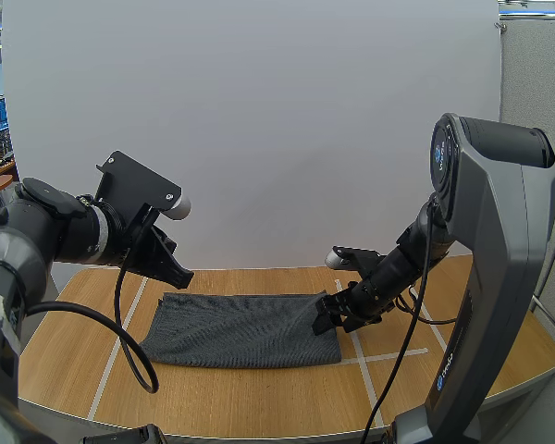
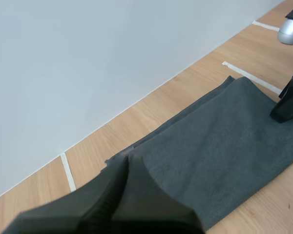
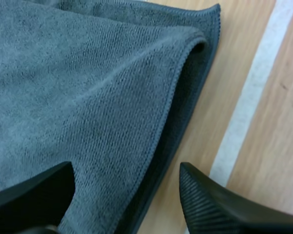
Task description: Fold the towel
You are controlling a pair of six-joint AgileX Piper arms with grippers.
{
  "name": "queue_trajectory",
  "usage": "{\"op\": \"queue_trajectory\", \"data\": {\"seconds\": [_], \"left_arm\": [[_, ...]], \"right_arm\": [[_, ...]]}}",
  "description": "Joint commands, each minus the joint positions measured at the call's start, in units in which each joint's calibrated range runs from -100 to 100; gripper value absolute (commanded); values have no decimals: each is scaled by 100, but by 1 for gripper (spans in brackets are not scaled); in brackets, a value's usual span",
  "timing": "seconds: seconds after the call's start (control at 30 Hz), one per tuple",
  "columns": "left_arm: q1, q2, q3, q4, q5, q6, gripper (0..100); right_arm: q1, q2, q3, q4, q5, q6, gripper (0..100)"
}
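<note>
A dark grey towel (image 1: 240, 328) lies folded in two layers along the middle of the wooden table (image 1: 259, 398). My left gripper (image 1: 180, 276) hangs above the towel's left end, shut on nothing. In the left wrist view its fingers (image 2: 132, 168) form one dark wedge over the towel (image 2: 224, 131). My right gripper (image 1: 331, 319) sits low at the towel's right edge, open. In the right wrist view the right gripper (image 3: 126, 170) straddles the layered edge of the towel (image 3: 88, 97), one ribbed finger (image 3: 210, 204) over the bare wood.
White tape lines (image 1: 356, 347) cross the table beside the towel's right edge, and one more runs on the left (image 1: 120, 342). A white wall stands close behind the table. Bare wood lies in front of the towel up to the front edge.
</note>
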Motion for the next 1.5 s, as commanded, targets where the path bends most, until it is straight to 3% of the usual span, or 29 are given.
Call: {"op": "queue_trajectory", "data": {"seconds": [0.0,0.27,0.53,1.13,1.37,1.47], "left_arm": [[-2,-52,-15,274,46,-59,0],[14,-132,-15,286,21,-59,0],[-386,-520,-15,284,-275,-59,0],[-507,-1722,-15,284,-342,-59,0],[-757,-2366,-15,294,-342,-59,0],[-794,-2574,-15,294,-342,-59,0]], "right_arm": [[-21,248,33,390,-132,-363,100],[-21,661,33,559,-157,-576,100],[-21,731,33,613,2,-576,100],[-21,731,33,613,242,-621,100],[-21,731,33,542,273,-686,100],[-21,731,19,545,273,-707,100]]}}
